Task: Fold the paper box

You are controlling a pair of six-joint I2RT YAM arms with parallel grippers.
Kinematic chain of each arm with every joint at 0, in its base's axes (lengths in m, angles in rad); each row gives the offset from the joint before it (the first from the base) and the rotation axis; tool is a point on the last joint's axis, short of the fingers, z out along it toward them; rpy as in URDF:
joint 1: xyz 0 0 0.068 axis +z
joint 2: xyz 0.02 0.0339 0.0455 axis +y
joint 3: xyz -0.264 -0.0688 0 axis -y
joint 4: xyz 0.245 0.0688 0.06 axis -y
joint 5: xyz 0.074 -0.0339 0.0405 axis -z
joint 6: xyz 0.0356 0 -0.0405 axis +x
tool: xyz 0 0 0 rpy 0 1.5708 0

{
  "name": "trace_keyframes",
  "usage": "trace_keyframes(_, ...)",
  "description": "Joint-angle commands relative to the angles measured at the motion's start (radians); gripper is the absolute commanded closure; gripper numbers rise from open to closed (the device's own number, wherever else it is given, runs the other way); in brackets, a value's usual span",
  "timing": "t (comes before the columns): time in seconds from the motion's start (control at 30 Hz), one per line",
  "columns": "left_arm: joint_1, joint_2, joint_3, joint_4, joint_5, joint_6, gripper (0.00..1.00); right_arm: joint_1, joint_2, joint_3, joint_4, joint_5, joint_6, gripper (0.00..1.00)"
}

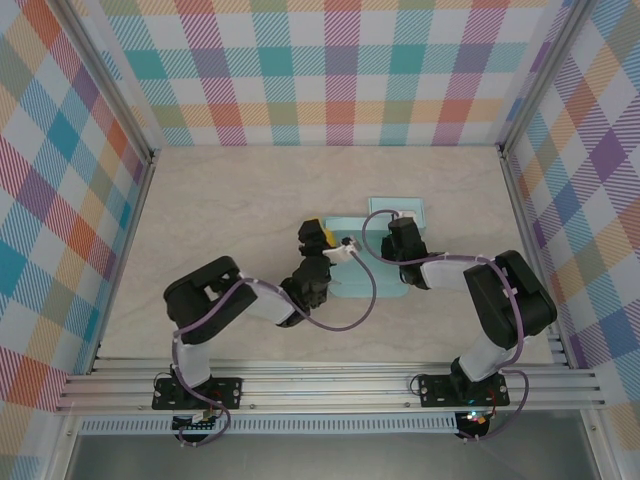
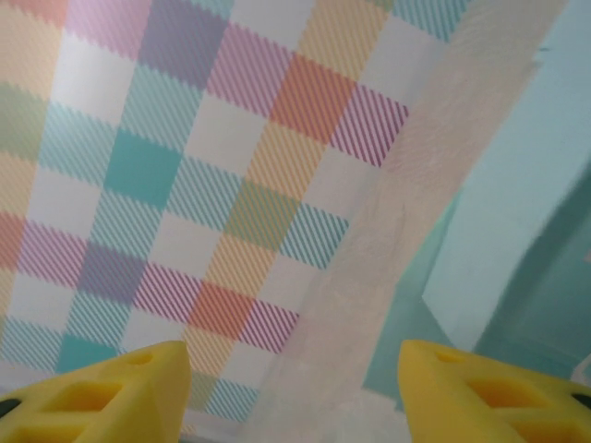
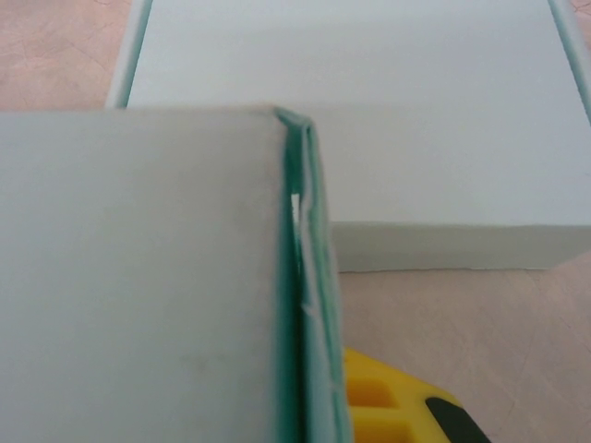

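Note:
The paper box (image 1: 350,226) is light teal and lies at mid-table between my two arms. In the left wrist view its pale panels (image 2: 517,185) rise at the right. My left gripper (image 1: 318,234) sits at the box's left edge. It stands open (image 2: 294,388), with nothing between its yellow fingers (image 2: 120,388). My right gripper (image 1: 403,235) is over the box's right side. It is shut (image 3: 319,406) on an upright folded wall of the box (image 3: 309,305). One yellow finger (image 3: 388,406) presses the wall's right face, and the other is hidden behind the panel.
A flat teal panel with a raised rim (image 1: 397,210) lies just beyond the right gripper, and it appears large at the top of the right wrist view (image 3: 351,120). Plaid walls (image 1: 330,70) enclose the table on three sides. Cables loop over the box.

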Motion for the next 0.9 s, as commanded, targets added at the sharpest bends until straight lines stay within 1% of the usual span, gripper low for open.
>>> trace_keyframes(0.0,-0.013,-0.176,-0.044,-0.261,-0.124,-0.41,0.38,0.007,-0.021,-0.016,0.029,-0.005,-0.012,1.0)
trace_keyframes(0.1,-0.01,-0.338,-0.079,-0.533,-0.112,-0.745,0.36,0.006,-0.045,-0.04,0.053,-0.007,-0.013,1.0)
trace_keyframes(0.17,-0.006,-0.421,-0.099,-0.645,-0.117,-0.913,0.32,0.006,-0.062,-0.043,0.04,-0.006,-0.016,1.0)
trace_keyframes(0.27,0.023,-0.53,-0.089,-0.879,-0.1,-1.177,0.21,0.006,-0.097,-0.04,0.005,-0.015,-0.022,1.0)
trace_keyframes(0.33,0.051,-0.585,-0.071,-1.027,-0.096,-1.345,0.06,0.006,-0.122,-0.039,-0.018,-0.026,-0.028,1.0)
trace_keyframes(0.37,0.068,-0.613,-0.057,-1.102,-0.087,-1.434,0.0,0.007,-0.135,-0.038,-0.032,-0.03,-0.029,1.0)
trace_keyframes(0.4,0.088,-0.638,-0.043,-1.176,-0.061,-1.512,0.0,0.006,-0.148,-0.041,-0.041,-0.036,-0.033,1.0)
trace_keyframes(0.5,0.135,-0.691,-0.022,-1.31,0.003,-1.699,0.0,0.006,-0.186,-0.059,-0.05,-0.076,-0.054,1.0)
trace_keyframes(0.6,0.16,-0.713,-0.006,-1.322,0.148,-1.713,0.0,0.008,-0.211,-0.077,-0.058,-0.121,-0.067,1.0)
trace_keyframes(0.77,0.166,-0.708,0.022,-1.272,0.388,-1.676,0.0,0.006,-0.227,-0.091,-0.053,-0.156,-0.059,1.0)
trace_keyframes(0.87,0.166,-0.674,0.041,-1.249,0.492,-1.716,0.0,0.006,-0.235,-0.106,-0.036,-0.161,-0.05,1.0)
